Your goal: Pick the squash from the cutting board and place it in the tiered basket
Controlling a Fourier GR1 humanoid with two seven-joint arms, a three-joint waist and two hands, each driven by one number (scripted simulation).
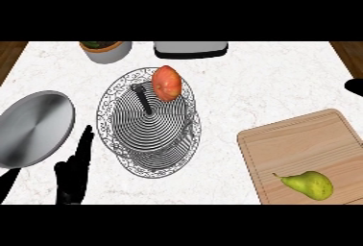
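Squash (162, 81) sits in my tiered basket (113, 108), off the cutting board (305, 144) where a pear (309, 185) lies; my left hand (74, 168) rests open, right hand (354, 86) unclear

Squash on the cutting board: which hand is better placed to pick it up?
Probably the right hand: it shows at the view's right edge, beside the cutting board that holds the squash. The left hand rests open to the left of the tiered basket.

A grey round lid (34, 129) lies at the left. A potted plant (105, 50) and a grey appliance (190, 48) stand at the far edge. A red apple (166, 82) sits between them, nearer.
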